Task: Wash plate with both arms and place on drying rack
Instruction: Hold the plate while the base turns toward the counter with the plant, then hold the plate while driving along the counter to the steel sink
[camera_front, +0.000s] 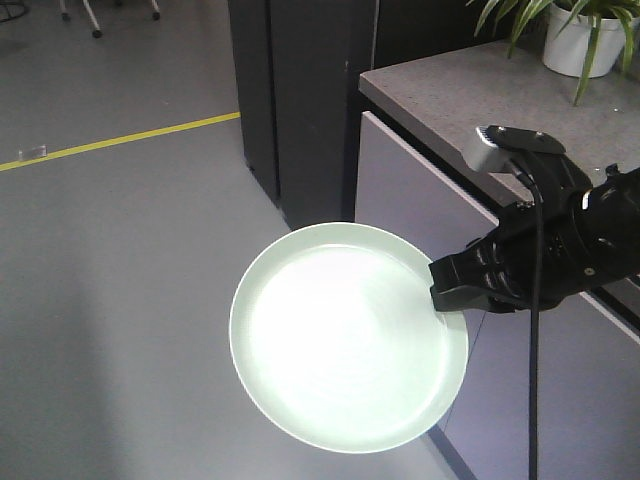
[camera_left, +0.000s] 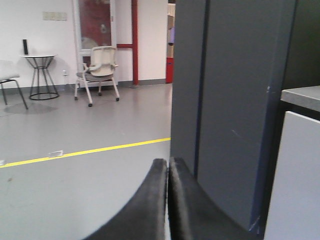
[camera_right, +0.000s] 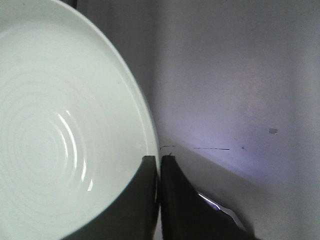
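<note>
Pinched at its right rim in right gripper (camera_front: 452, 287): pale mint plate (camera_front: 345, 335), tilted in mid-air over floor (camera_front: 120, 260), left of grey counter (camera_front: 450, 90). Pressed together, empty: left gripper (camera_left: 168, 167). Likely stiff, smooth, slippery wet, breakable; best gripped at rim, second hold on opposite edge.

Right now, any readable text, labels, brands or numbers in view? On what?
None readable.
The plate is plain; the right gripper and its grey camera block show no legible marking.
The small floor tag by the yellow line is too blurred to read.
</note>
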